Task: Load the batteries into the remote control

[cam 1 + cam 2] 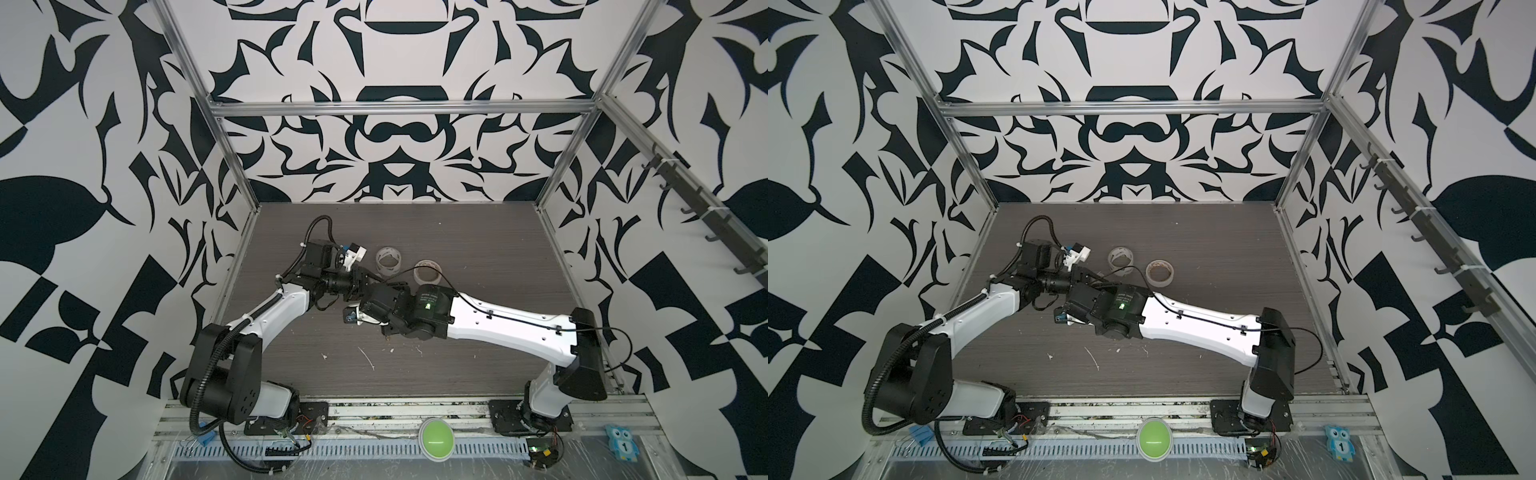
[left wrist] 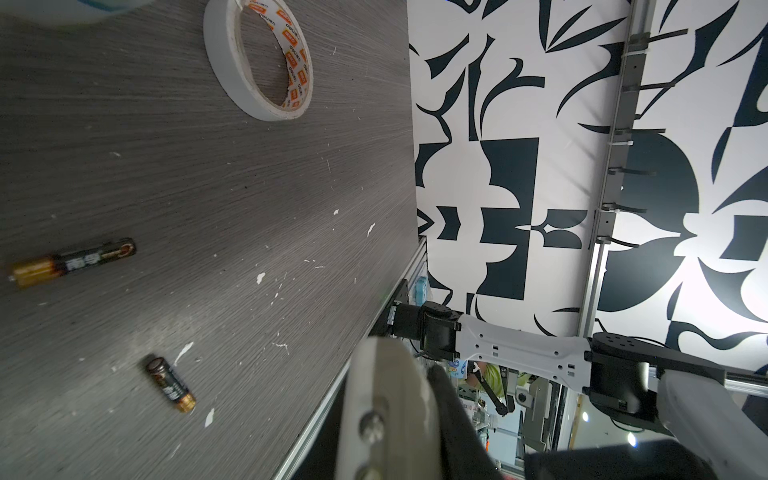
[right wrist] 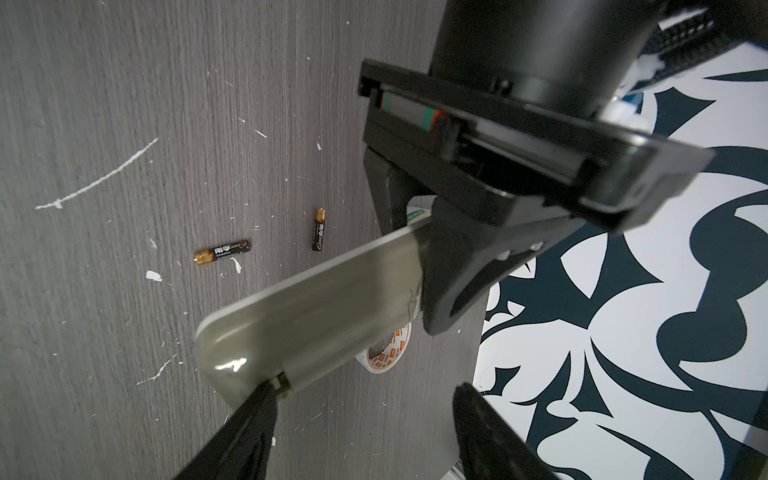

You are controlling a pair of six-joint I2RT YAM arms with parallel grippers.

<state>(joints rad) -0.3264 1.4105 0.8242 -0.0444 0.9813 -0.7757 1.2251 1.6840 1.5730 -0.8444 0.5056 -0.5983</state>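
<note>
Holding remote control (image 3: 316,307) aloft by one end: left gripper (image 3: 419,249) clenched on it, smooth back turned toward right gripper (image 3: 365,388), presumably for cover access. Right fingers (image 3: 249,432) spread, grasping nothing; one tip touches the cover seam. Remote is glossy white plastic with rounded corners. Both batteries (image 3: 222,252), slim black-and-gold cylinders, lie loose on the grey wood-grain bench (image 3: 104,83), away from its edges.

Noted: batteries (image 3: 222,252) black with gold ends; remote control (image 3: 324,299) pale grey-white; table (image 3: 104,83) grey wood-grain, flecked white; tape roll (image 2: 222,70) white, orange-printed core; walls (image 1: 395,62) bold black-on-white pattern; button (image 1: 436,436) lime green.
</note>
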